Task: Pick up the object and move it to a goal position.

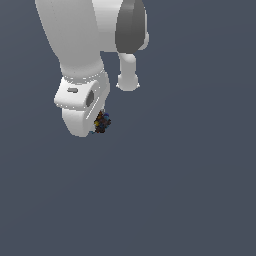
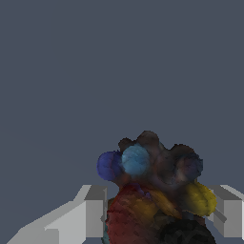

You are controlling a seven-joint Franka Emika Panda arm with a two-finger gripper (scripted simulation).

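— What fills the exterior view?

— Mostly my own arm [image 1: 82, 45], white, with a dark grey joint cover [image 1: 131, 25] near the top. It hangs over a plain slate-blue backdrop; I cannot tell whether that is a surface or empty space.

— And your end effector [image 2: 157, 214]?

— In the wrist view its two grey fingers [image 2: 88, 214] stand on either side of the object [image 2: 152, 190], pinching it between them. From the exterior view my wrist hides the fingers.

— Where is the object, then?

— Clamped in my end effector, peeking out just beside the wrist's lower edge, toward the exterior view's right. It is a dark, lumpy clump with blue, yellow and red bumps.
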